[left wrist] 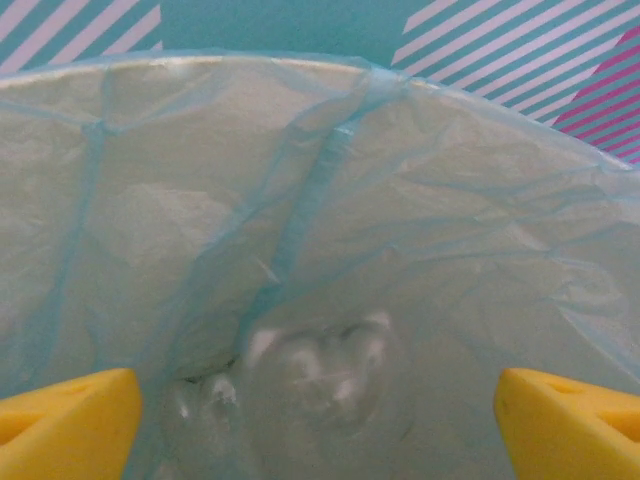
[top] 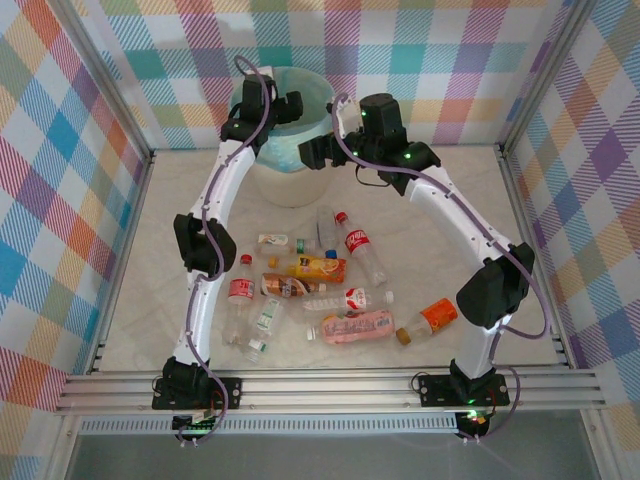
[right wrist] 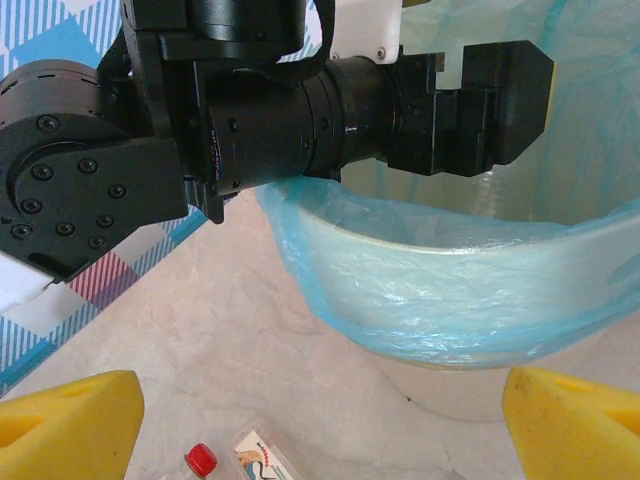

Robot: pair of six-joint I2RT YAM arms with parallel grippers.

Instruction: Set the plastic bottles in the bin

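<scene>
The bin [top: 288, 182], cream-white with a teal bag over its rim, stands at the back of the table. My left gripper [top: 284, 106] hangs over its mouth, open, yellow fingertips [left wrist: 68, 422] wide apart with nothing between them. Below it, a clear plastic bottle [left wrist: 320, 368] lies blurred inside the bag [left wrist: 420, 220]. My right gripper [top: 316, 152] is open and empty just in front of the bin [right wrist: 450, 290], above bare table. Several plastic bottles lie mid-table, among them a red-labelled one [top: 357, 245], an orange one [top: 318, 267] and a pink one [top: 348, 325]. A red-capped bottle [right wrist: 202, 460] shows below the right gripper.
The left arm's black wrist [right wrist: 300, 110] reaches across the bin's rim, close beside my right gripper. Checked walls close in the table on three sides. An orange-labelled bottle [top: 430, 320] lies near the right arm's base. Bare table lies to the bin's left and right.
</scene>
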